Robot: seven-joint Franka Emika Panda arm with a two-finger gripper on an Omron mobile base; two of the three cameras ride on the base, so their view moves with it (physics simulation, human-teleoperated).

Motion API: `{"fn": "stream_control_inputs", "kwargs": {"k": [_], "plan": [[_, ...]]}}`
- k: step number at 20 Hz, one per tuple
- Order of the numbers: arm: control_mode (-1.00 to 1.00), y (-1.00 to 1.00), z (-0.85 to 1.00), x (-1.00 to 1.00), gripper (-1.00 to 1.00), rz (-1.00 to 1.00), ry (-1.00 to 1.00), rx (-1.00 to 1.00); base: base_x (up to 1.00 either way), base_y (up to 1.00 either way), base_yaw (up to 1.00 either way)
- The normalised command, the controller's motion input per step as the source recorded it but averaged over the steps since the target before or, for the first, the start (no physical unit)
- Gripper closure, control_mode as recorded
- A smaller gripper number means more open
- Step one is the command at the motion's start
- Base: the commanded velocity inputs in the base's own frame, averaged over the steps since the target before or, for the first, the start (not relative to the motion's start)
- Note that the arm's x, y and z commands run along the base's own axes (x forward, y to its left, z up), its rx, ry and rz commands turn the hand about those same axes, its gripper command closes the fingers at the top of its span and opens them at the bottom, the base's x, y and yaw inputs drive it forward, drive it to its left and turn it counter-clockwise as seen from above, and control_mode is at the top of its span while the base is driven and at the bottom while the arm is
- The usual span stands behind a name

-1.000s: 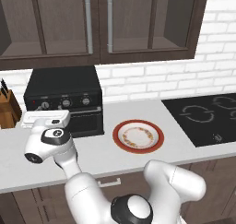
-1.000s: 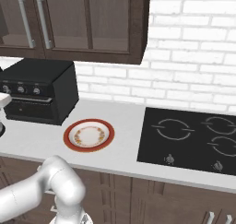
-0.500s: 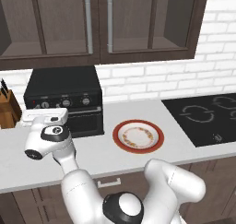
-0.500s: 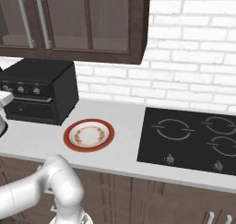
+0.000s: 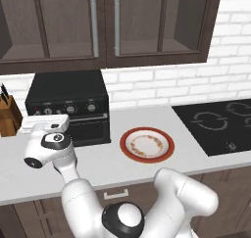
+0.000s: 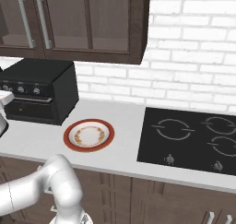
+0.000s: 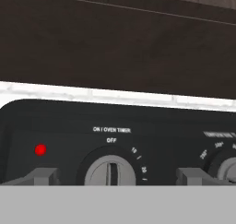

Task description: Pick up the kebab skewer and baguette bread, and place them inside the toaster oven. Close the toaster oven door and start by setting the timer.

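Observation:
The black toaster oven [image 5: 68, 92] stands at the counter's left with its door [image 5: 88, 129] shut. My gripper [image 5: 45, 122] hovers just in front of the oven's left end, level with the knob panel. In the hand view the gripper [image 7: 117, 177] is open, one fingertip [image 7: 44, 176] on each side of the timer knob [image 7: 110, 171], whose pointer stands at OFF. A red light [image 7: 40, 150] glows left of the knob. The kebab skewer and baguette bread are out of view. The oven [image 6: 39, 91] also shows in the right base view.
A red-rimmed plate [image 5: 169, 144] with nothing on it lies right of the oven. A knife block [image 5: 9, 117] stands left of it. A black cooktop [image 5: 220, 122] fills the counter's right end. Dark cabinets [image 5: 103, 26] hang above.
My hand has risen a little in front of the oven's knob panel. Nothing else has moved.

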Motion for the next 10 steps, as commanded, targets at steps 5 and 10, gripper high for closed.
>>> {"fn": "stream_control_inputs", "kwargs": {"k": [5,10], "plan": [[-1.00,0.12,-0.04,0.11,-1.00,0.00,0.00,0.00,0.00,0.00,0.00],[-1.00,0.03,-0.02,0.03,-1.00,0.00,0.00,0.00,0.00,0.00,0.00]]}}
